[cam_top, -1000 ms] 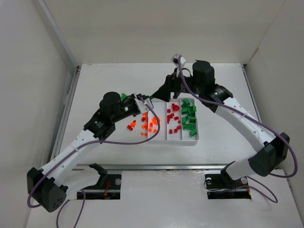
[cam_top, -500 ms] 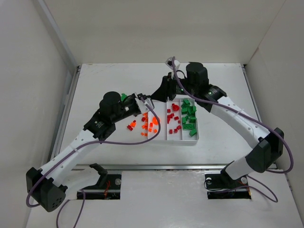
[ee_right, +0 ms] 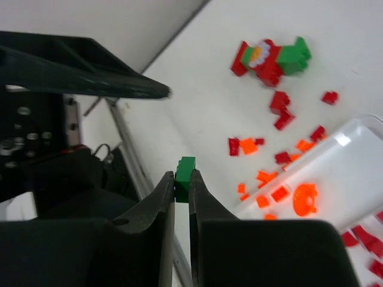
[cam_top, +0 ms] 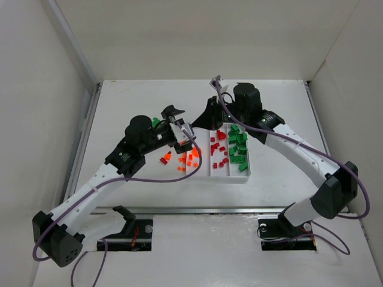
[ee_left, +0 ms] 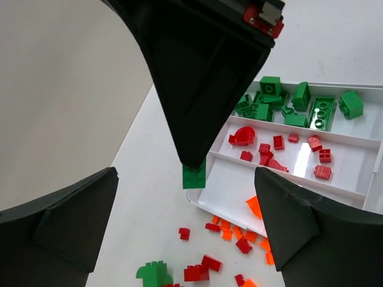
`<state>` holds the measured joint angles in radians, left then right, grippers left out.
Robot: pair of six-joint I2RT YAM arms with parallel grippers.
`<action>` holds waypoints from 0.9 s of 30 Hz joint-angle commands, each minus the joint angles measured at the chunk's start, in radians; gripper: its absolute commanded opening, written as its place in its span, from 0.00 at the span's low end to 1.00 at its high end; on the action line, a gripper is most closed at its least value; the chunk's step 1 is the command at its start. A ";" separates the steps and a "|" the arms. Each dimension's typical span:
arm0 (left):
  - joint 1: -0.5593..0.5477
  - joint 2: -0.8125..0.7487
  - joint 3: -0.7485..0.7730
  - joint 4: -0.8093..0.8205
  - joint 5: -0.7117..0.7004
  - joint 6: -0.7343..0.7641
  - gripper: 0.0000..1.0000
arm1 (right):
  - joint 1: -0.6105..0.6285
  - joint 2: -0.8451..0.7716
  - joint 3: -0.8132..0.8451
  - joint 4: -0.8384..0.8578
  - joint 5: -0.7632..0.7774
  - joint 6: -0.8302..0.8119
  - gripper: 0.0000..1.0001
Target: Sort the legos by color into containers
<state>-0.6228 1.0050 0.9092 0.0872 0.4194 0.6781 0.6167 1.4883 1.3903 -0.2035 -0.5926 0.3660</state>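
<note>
The tray is white on a white counter, with green legos, red legos and bright orange legos, a green brick between the black fingers of the right gripper, and purple cables along white-and-black arms.

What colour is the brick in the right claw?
Green; the brick shows best in the right wrist view.

Glossy plastic legos; smooth, shiny white plastic tray.
</note>
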 commanded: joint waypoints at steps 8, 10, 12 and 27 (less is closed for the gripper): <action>-0.008 -0.097 -0.173 0.028 -0.339 -0.286 1.00 | -0.191 -0.094 -0.174 -0.273 0.480 -0.107 0.00; -0.008 -0.111 -0.228 0.014 -0.408 -0.330 1.00 | -0.219 -0.060 -0.207 -0.304 0.513 -0.136 0.00; 0.018 -0.123 -0.253 -0.010 -0.409 -0.351 1.00 | -0.238 -0.030 -0.208 -0.351 0.563 -0.145 0.00; 0.034 -0.164 -0.414 0.040 -0.433 -0.218 0.70 | -0.238 0.179 -0.064 -0.467 0.605 -0.231 0.62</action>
<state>-0.5888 0.8505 0.5098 0.0658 -0.0082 0.4381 0.3744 1.6829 1.2480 -0.6361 -0.0158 0.1661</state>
